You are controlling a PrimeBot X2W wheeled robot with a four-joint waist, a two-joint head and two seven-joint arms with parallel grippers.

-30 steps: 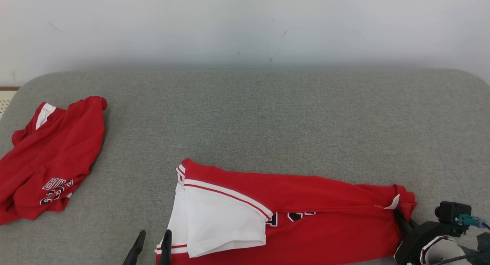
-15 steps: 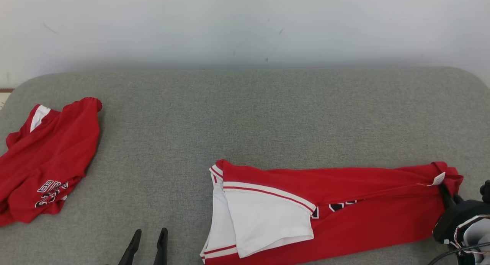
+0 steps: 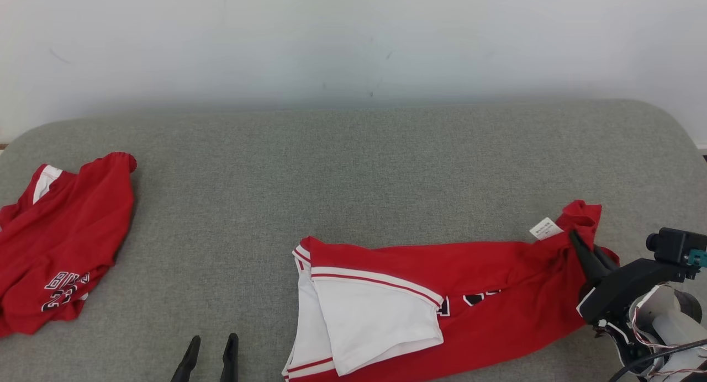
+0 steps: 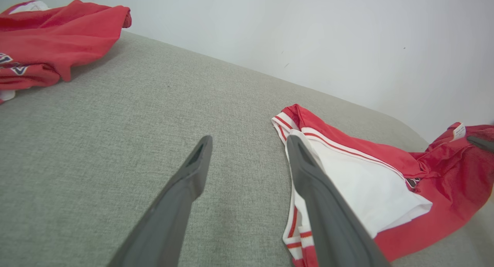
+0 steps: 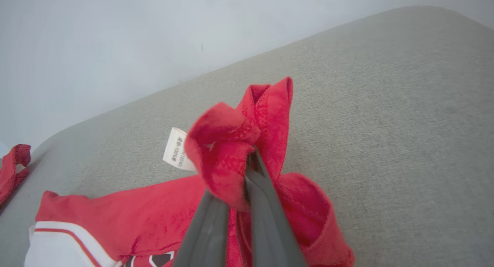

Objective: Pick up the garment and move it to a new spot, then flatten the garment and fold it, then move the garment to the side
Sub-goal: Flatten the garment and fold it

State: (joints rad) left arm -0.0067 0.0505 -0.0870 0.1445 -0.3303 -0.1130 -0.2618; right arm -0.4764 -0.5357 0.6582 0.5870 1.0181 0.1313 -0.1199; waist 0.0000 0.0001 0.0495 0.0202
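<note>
The garment [image 3: 475, 288] is a red jersey with white panels and striped trim, folded into a long strip across the near right of the grey surface; it also appears as the garment [image 4: 386, 174] in the left wrist view. My right gripper [image 3: 580, 244] is shut on the garment's red right end [image 5: 239, 143], which is bunched and lifted, a white label [image 5: 175, 149] beside it. My left gripper [image 3: 210, 351] stands open at the bottom edge, left of the garment's white end, holding nothing; its fingers [image 4: 308, 182] hover over bare fabric.
A second red garment [image 3: 61, 244] with dark lettering lies crumpled at the far left of the grey padded surface [image 3: 353, 178]. A pale wall [image 3: 353, 40] runs behind. The surface's rounded right corner is close to my right arm.
My right gripper has dragged the garment to the right and raised its end, so the strip now slants upward at the right. The camera has shifted a little. The left gripper sits lower in view.
</note>
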